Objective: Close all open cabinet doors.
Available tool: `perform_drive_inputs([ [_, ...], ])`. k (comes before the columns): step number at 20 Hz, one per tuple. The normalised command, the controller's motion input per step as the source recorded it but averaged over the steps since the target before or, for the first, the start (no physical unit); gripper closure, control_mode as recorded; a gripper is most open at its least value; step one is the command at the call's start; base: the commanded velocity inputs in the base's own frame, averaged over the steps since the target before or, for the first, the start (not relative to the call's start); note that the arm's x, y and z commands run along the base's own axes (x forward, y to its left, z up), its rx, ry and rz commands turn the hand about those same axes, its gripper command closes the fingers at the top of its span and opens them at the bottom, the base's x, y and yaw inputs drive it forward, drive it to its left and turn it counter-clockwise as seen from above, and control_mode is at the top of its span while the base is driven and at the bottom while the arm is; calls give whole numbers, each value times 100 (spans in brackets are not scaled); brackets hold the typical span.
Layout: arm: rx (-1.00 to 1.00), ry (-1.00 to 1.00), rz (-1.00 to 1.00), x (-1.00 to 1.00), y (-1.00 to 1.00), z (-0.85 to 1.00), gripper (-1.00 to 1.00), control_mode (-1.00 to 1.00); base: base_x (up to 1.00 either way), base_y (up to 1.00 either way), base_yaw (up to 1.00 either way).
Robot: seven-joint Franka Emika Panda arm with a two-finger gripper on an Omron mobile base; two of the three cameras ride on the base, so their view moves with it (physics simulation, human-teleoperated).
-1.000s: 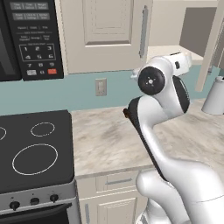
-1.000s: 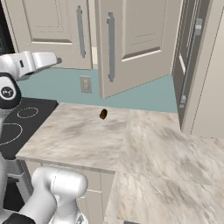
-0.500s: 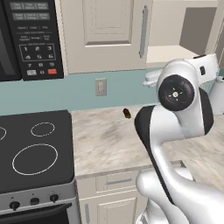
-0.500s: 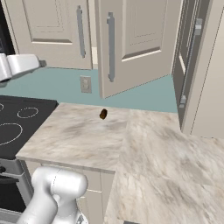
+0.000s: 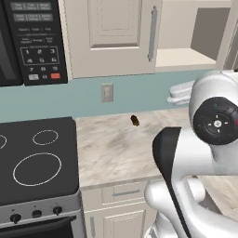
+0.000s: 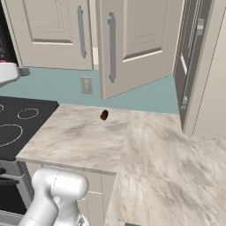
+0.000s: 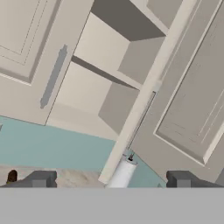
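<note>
Left base view: closed cabinet door [image 5: 114,35] beside the microwave [image 5: 30,42], silver bar handle upright near its right edge. To its right an open cabinet [image 5: 195,39], bare shelf showing. Small dark object [image 5: 135,121] on the marble counter [image 5: 111,148], below and to the right of a wall outlet [image 5: 107,92]. Black stovetop [image 5: 35,160] at left. Arm's big white joint fills the right foreground.

Right base view: closed door at left; next to it the open cabinet door [image 6: 132,44], swung out over the counter, its long handle near the left edge. Same dark object lies on the counter under the door's lower corner. Another tall door [image 6: 192,62] further right, seen nearly edge-on.

Hand view: gripper [image 7: 109,180] aimed up at the open cabinet; two dark fingertips [image 7: 41,179] set wide apart, nothing between them. Closed door at upper left, open door seen edge-on further right, empty shelves between.
</note>
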Motion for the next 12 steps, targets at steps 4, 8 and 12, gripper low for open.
perform_drive_inputs([
  [4, 0, -1, -5, -44, -25, 8, -100, -100, 0, 0, 0],
  [8, 7, -4, -5, -8, -39, 3, -100, -100, 0, 0, 0],
  [12, 13, -8, -2, 0, -60, 0, -100, -100, 0, 0, 0],
])
